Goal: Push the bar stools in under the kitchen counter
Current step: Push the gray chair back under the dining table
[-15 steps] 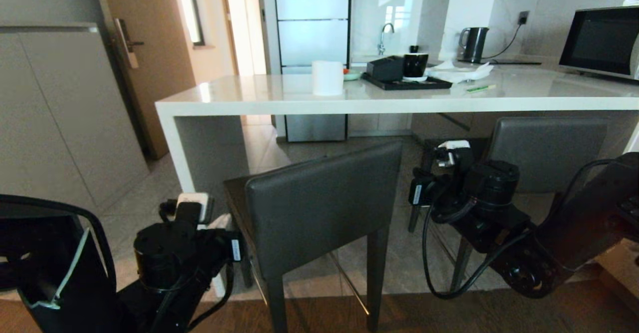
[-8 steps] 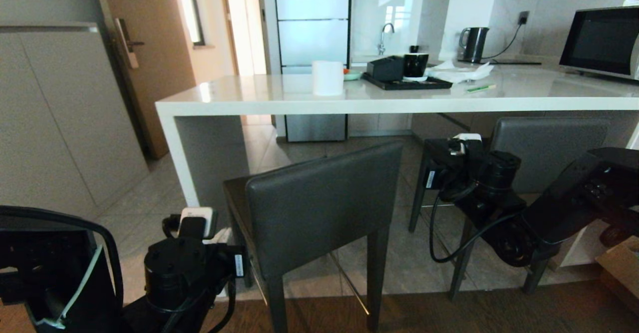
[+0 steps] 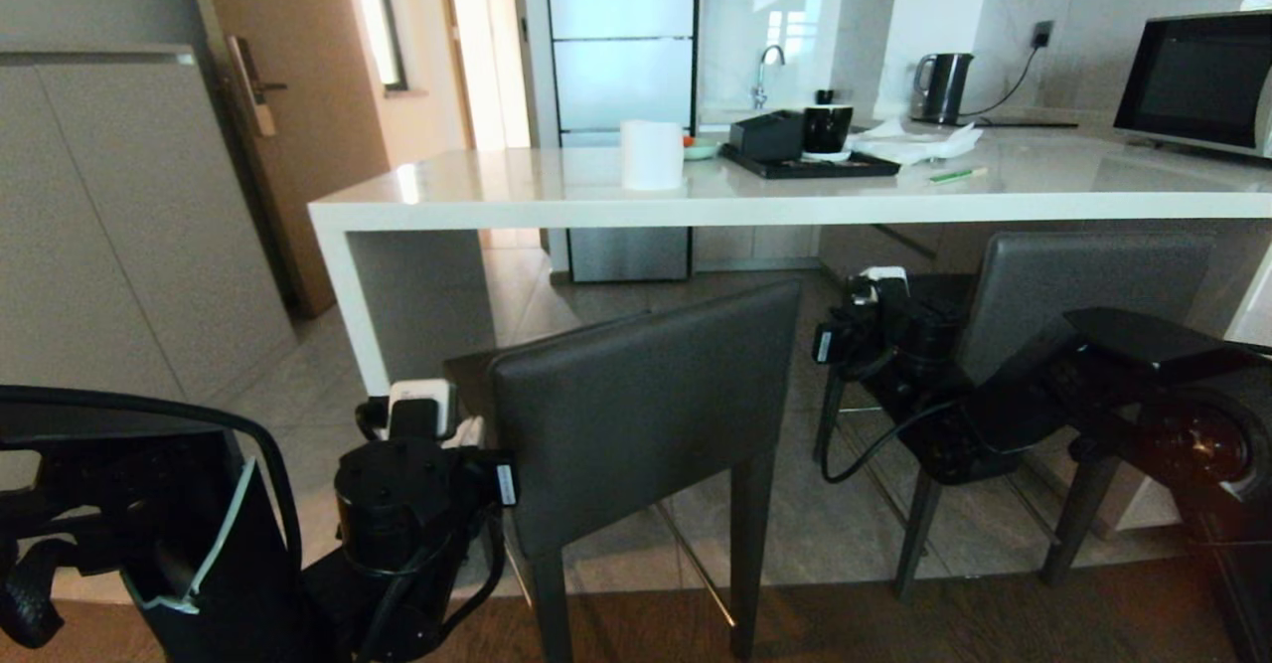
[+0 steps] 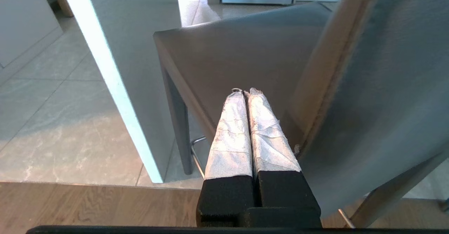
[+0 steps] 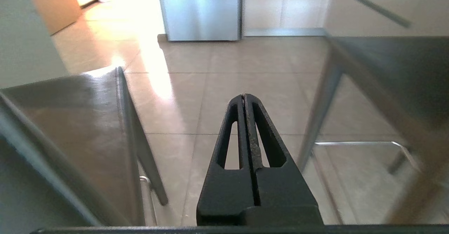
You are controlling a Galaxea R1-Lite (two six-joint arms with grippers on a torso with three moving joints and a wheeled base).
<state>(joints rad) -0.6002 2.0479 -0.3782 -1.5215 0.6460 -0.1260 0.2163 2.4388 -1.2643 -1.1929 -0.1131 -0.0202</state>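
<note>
Two dark grey bar stools stand at the white kitchen counter. The near stool stands out from the counter, its backrest toward me. The far stool sits partly under the slab. My left gripper is shut, at the left edge of the near stool's backrest. In the left wrist view its white-wrapped fingers reach over the seat, beside the backrest. My right gripper is shut and empty, in the gap between the stools. In the right wrist view its black fingers point at bare floor.
The counter's white side panel stands just left of the near stool. On top are a paper roll, a black tray, a kettle and a microwave. Grey cabinets and a door are at left.
My right arm has swung left and down, bringing its gripper between the stools. My left arm has shifted right, up to the near stool's backrest. Neither stool has moved.
</note>
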